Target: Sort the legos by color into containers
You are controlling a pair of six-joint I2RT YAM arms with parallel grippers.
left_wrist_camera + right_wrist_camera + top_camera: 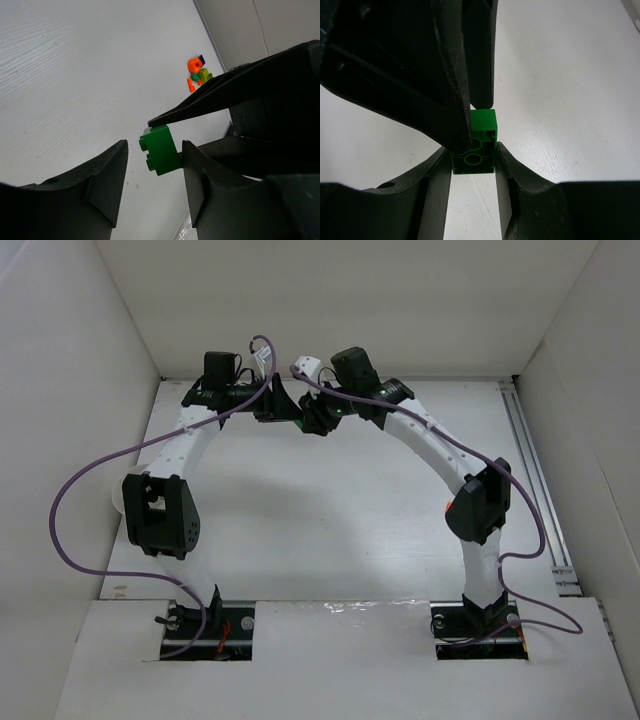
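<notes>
A green lego [474, 142] is pinched in the right tool [472, 152], above the far middle of the worktop [330, 520]. It is bracketed by the spread left tool [153, 150] — one finger is touched, the other is left apart.

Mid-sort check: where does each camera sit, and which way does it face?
Top external: above and behind the bases, facing down at the table; both arms show.
Left wrist: looks past the left gripper at the green brick.
Right wrist: looks down past the right gripper, shut on that brick.
Shared: both wrists see that brick.
</notes>
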